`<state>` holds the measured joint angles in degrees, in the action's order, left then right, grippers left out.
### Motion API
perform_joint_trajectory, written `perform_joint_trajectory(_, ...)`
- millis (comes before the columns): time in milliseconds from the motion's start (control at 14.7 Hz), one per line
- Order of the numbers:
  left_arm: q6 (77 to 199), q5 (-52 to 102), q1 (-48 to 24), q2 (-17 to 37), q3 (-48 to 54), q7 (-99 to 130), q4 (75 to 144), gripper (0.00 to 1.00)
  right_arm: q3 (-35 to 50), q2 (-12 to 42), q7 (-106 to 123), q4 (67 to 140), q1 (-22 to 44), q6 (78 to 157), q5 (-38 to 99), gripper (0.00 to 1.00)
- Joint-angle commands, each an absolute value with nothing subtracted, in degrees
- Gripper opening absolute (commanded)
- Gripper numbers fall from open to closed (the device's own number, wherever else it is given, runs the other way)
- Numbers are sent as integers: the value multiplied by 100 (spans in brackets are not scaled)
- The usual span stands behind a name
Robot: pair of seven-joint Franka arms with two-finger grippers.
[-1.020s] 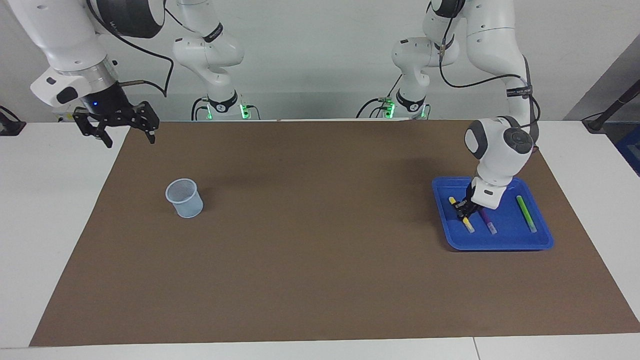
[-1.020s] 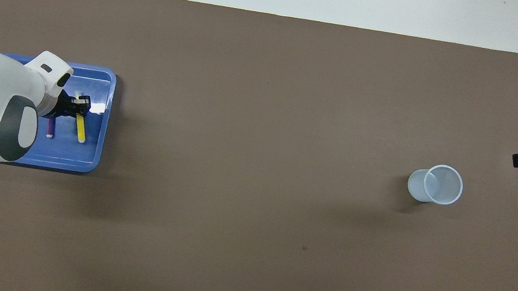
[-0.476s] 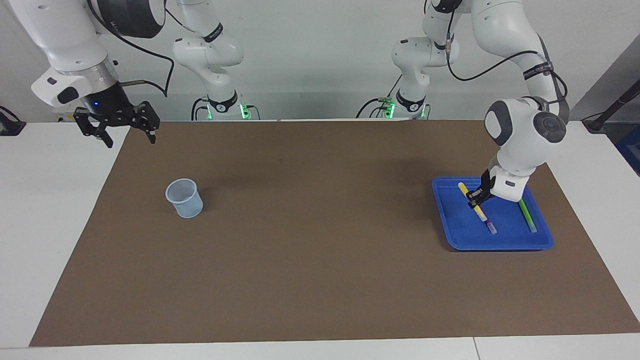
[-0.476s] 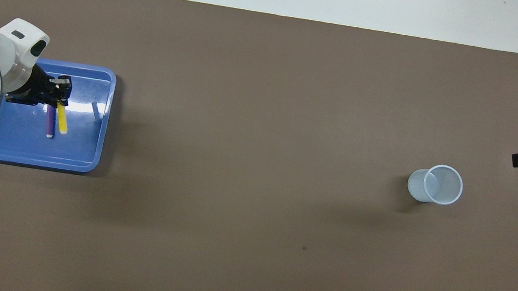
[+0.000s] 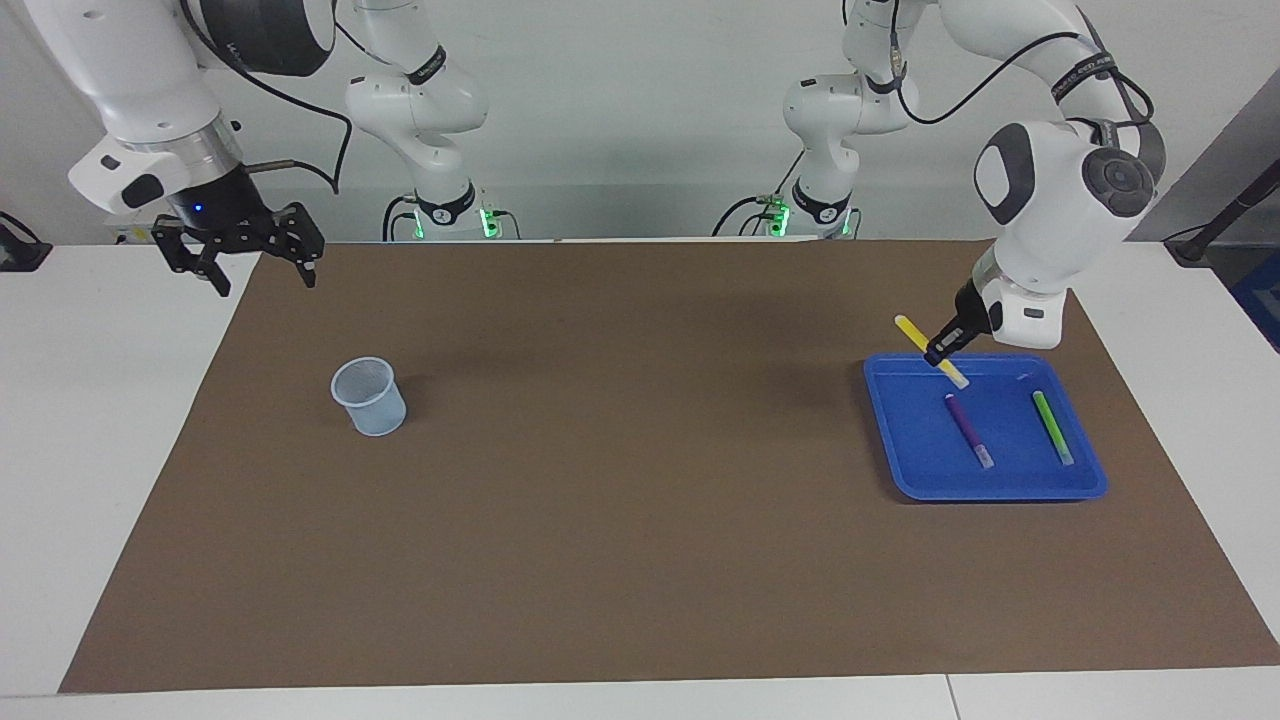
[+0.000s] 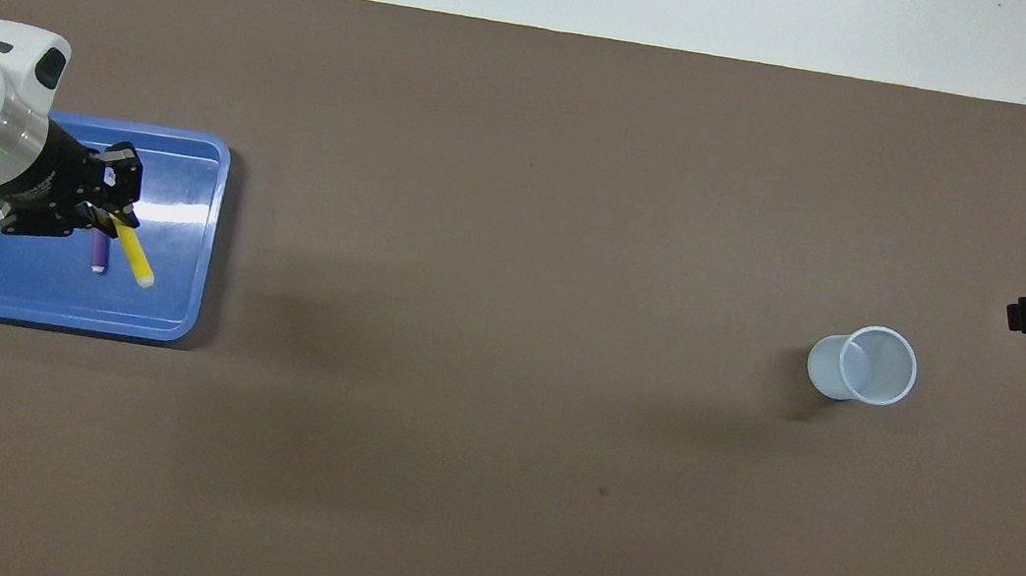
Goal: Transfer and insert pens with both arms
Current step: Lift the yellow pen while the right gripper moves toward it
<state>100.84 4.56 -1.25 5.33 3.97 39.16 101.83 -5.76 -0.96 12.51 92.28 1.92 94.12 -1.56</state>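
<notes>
Yellow pen (image 5: 930, 351) is pinched in the left gripper (image 5: 943, 349), tilted, up in the air over the blue tray (image 5: 1000, 485) at the left arm's end of the brown mat (image 5: 640, 560). Purple pen (image 5: 969, 431) & green pen (image 5: 1052, 427) lie in the tray, apart, roughly parallel. Pale mesh cup (image 5: 369, 397) stands upright toward the right arm's end, w/ bare mat between it & the tray. Right gripper (image 5: 258, 266) waits w/ fingers spread, over the mat's edge.

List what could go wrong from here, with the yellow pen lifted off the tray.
1. The left claw pinches the yellow pen near its middle, tilted; it might swivel or slip during the handover.
2. The mesh cup stands at the right arm's end, unsupported; a slanted insertion could tip it.
3. The right claw waits open over the mat's edge; mistimed closing could drop the pen.
</notes>
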Motion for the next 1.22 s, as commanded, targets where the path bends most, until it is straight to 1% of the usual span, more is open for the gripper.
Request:
perform_joint_trajectory(0, 9870, 904, -211, 195, 614, 4953, 10204, 0, -519, -114, 1152, 9281, 193, 9378, -36, 100)
perform_joint_trajectory(272, 9940, 1528, -465, -26, 949, 6798, 10213, 0, -484, -176, 1072, 9491, 211, 9404, 1026, 100)
perform_joint_trajectory(476, 10176, 1687, -991, -70, 1011, 7951, 10257, 0, -221, -176, 819, 9545, 211, 9431, 1493, 100)
perform_joint_trajectory(680, 10712, 1915, -1422, -158, 1011, 8804, 10520, 0, 17, -167, 686, 9623, 211, 9509, 2046, 100)
perform_joint_trajectory(952, 11292, 1978, -2020, -202, 1019, 10042, 10679, 0, 324, -150, 694, 9931, 211, 9930, 2758, 100)
perform_joint_trajectory(1156, 11986, 2135, -2389, -211, 1020, 10975, 10862, 0, 632, -123, 703, 10238, 220, 10405, 3355, 100)
